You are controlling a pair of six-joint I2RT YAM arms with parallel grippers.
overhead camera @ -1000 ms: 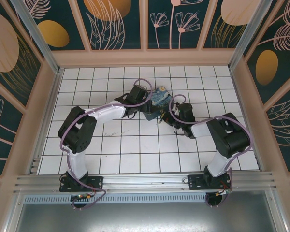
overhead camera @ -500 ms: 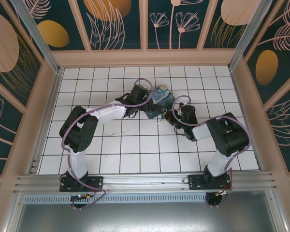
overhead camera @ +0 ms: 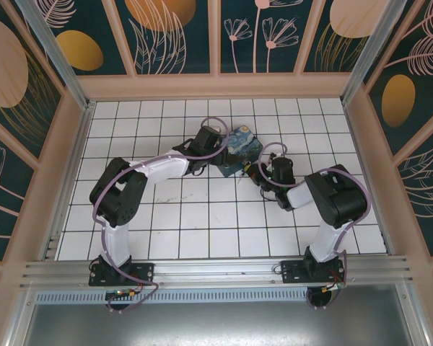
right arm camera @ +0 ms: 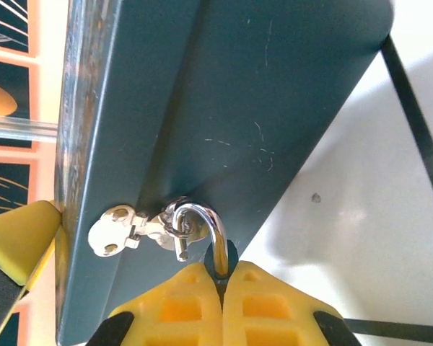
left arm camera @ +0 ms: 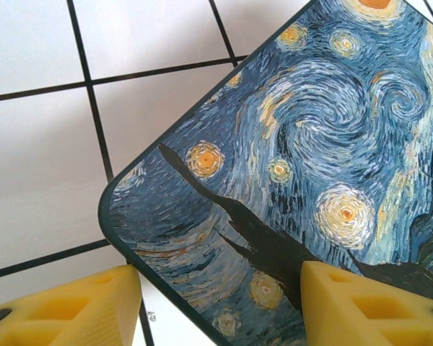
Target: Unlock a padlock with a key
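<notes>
The padlock (right arm camera: 223, 259) is pinched between my right gripper's (right arm camera: 222, 272) yellow fingers, so only a dark sliver of its body shows. Its silvery shackle (right arm camera: 215, 229) arcs up through the metal hasp (right arm camera: 119, 231) on the teal side of the starry-night box (overhead camera: 239, 150), and its short end hangs free. My left gripper (left arm camera: 216, 281) is open, with its yellow fingers (left arm camera: 368, 303) on either side of the near corner of the box lid (left arm camera: 310, 144). In the top view both grippers, left (overhead camera: 206, 143) and right (overhead camera: 255, 171), press close to the box. The key is hidden.
The box stands on a white tiled floor (overhead camera: 195, 216) enclosed by pink-framed walls (overhead camera: 216, 85). Purple cables loop over both arms near the box. Open tiles lie in front of the box and to both sides.
My right gripper has barely moved, still close to the box side. The box has turned slightly. The left arm has barely shifted.
</notes>
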